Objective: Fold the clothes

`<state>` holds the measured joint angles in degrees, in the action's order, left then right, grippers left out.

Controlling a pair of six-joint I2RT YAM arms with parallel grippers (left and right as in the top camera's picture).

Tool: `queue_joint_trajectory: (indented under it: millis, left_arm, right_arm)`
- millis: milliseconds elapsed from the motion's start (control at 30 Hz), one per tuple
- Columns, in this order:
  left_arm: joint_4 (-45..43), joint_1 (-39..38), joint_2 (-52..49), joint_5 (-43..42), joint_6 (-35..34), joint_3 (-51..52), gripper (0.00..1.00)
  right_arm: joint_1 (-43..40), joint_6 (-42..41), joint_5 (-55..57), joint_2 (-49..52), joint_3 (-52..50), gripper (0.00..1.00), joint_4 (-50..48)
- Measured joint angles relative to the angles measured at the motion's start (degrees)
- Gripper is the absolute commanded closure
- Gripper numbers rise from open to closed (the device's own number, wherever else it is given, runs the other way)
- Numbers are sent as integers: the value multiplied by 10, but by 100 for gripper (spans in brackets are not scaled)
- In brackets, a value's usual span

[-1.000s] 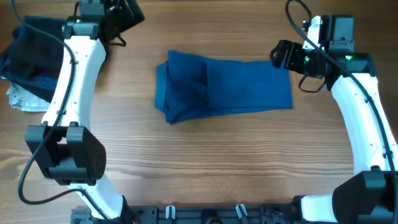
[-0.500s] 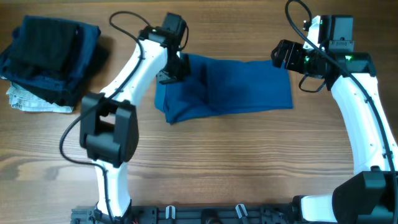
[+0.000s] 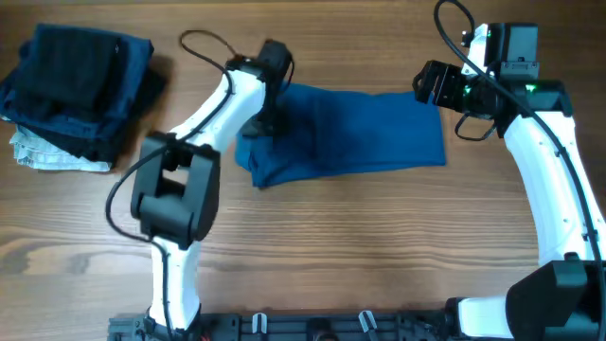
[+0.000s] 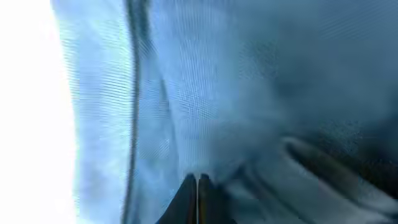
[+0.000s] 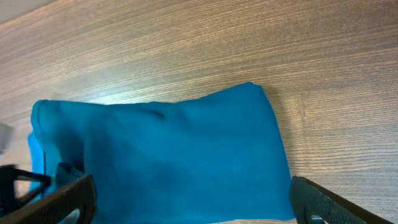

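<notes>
My left claw (image 3: 269,119) is down on the left end of the blue T-shirt (image 3: 369,128). Its two fingers are squeezed tight together, and in the left wrist view no cloth is caught between the tips. My right claw (image 3: 423,84) is spread wide and holds nothing. It hangs just by the shirt's top right corner, and it does not touch the cloth. The shirt lies folded into a long shape in the middle of the wooden table (image 3: 379,237). A pile of dark clothes (image 3: 76,80) sits far off at the left edge.
</notes>
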<state>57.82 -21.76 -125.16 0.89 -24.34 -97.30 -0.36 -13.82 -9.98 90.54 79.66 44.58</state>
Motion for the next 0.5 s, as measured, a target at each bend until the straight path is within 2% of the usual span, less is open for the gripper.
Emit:
queue_joint_trajectory:
  millis: [167, 200, 267, 333, 500]
  left_arm:
    - [-43, 28, 123, 22, -1, -3, 83]
    - [-47, 47, 146, 24, -1, -6, 45]
    - [-54, 87, 170, 29, -2, -12, 44]
    - [-56, 126, 170, 32, -2, -13, 0]
    - [-58, 203, 170, 36, -1, -13, 0]
  right_arm:
    - [0, 0, 0, 0, 0, 1, 0]
    - [0, 0, 0, 0, 0, 0, 0]
    - [0, 0, 0, 0, 0, 1, 0]
    - [0, 0, 0, 0, 0, 0, 0]
    - [0, 0, 0, 0, 0, 0, 0]
